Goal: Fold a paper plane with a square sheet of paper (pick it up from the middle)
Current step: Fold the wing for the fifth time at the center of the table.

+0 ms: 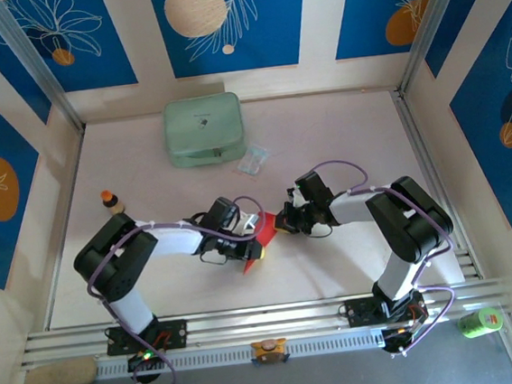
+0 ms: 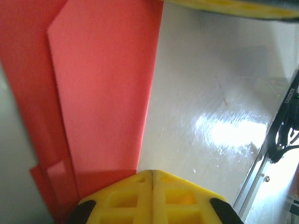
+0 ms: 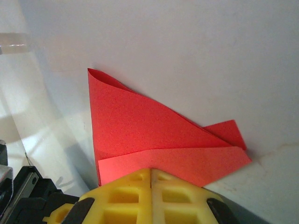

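**Item:** square sheet of paper [image 1: 256, 231]. Bright red, folded into overlapping layers with creases and a pointed outline.

**Location:** about midway between the left and right edges of the tabletop [image 1: 350, 128], closer to its near edge than its far edge. Whether it rests on the surface or hangs just above it cannot be told.

**Left gripper** [image 2: 153, 173]: yellow fingers pressed together with no gap, holding nothing, their tips at the sheet's edge. The layered paper runs away from the fingertips.

**Right gripper** [image 3: 151, 171]: yellow fingers likewise closed tight, clamping the sheet's opposite edge. The folded point spreads out beyond the tips.

**Relation:** the sheet spans between the two grippers, which face each other.

**Also present:** pale green pouch [image 1: 203, 130] near the far edge. Small clear plastic packet [image 1: 253, 161] just beside the pouch. Both lie well apart from the sheet.
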You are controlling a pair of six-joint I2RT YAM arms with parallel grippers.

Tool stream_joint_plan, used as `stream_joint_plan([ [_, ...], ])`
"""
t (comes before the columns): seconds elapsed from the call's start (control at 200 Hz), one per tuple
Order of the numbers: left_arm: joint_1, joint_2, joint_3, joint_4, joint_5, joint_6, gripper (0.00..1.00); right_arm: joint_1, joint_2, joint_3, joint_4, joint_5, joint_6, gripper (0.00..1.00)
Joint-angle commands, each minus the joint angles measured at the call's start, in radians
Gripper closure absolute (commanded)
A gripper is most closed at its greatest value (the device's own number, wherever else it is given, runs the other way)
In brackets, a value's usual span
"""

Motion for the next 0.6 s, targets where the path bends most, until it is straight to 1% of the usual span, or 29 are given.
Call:
stream_joint_plan([
  [0.0,-0.008,-0.041,-0.059,-0.080,-0.007,-0.027,0.99,-0.016,0.008,-0.036,-0.070,0.056,0.001,0.98],
  [0.2,-0.008,-0.109,-0.106,-0.064,0.015,-0.051,0.99,-0.019,0.005,-0.037,-0.064,0.050,-0.001,0.98],
  [0.35,-0.002,-0.221,-0.120,-0.012,0.019,-0.043,1.00,-0.020,0.004,-0.033,-0.056,0.037,-0.008,0.97],
  [0.4,0.002,-0.245,-0.114,-0.007,0.005,-0.035,1.00,-0.020,0.005,-0.031,-0.054,0.031,-0.009,0.97],
  [0.475,0.019,-0.234,-0.097,-0.011,0.003,-0.022,1.00,-0.020,0.001,-0.032,-0.043,0.025,-0.010,0.97],
  [0.595,0.034,-0.144,-0.065,-0.021,0.027,-0.014,1.00,-0.019,-0.002,-0.034,-0.022,0.010,-0.007,0.97],
])
